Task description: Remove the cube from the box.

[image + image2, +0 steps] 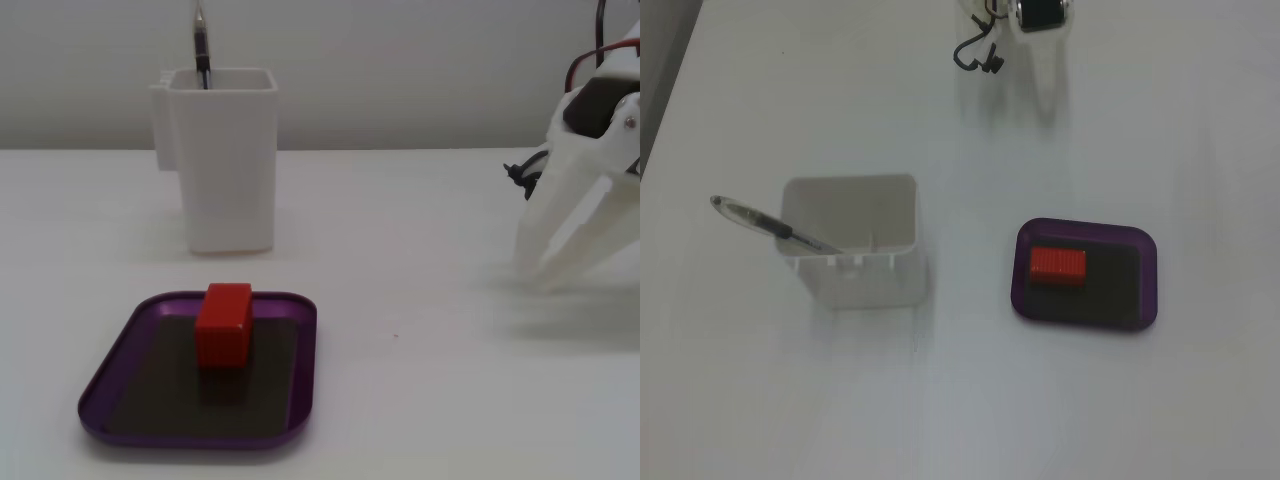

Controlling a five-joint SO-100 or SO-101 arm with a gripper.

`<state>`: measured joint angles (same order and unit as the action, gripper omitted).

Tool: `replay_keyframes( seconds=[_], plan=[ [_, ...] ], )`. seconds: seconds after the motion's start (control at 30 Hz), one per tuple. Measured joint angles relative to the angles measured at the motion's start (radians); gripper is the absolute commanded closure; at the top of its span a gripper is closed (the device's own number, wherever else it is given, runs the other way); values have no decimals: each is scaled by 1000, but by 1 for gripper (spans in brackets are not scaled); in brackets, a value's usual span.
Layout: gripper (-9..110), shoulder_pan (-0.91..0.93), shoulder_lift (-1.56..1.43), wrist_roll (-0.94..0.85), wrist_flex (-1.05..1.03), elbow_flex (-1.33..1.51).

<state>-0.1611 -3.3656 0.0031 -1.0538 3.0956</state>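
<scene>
The box [105, 385] lies nearest on the table [420, 400], with the cube [223, 323] sitting inside near its far rim. The hand [535, 272] stands well apart at the right of this fixed view, fingers closed, empty, tips by the table.

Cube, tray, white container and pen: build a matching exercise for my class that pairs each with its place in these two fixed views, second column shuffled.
Column one:
1. cube
2. tray
3. white container
4. pen

Column two:
A. stands in the tall holder
B. rests inside the purple rim
C. upright on the table beyond the tray
D. lies flat on the table, holding the red block

Pairs: 1-B, 2-D, 3-C, 4-A
</scene>
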Motion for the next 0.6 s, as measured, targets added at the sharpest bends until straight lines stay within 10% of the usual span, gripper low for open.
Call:
replay_keyframes(
  seconds=[0.6],
  plan=[
    [102, -9, 0, 0, 0, 2]
  ],
)
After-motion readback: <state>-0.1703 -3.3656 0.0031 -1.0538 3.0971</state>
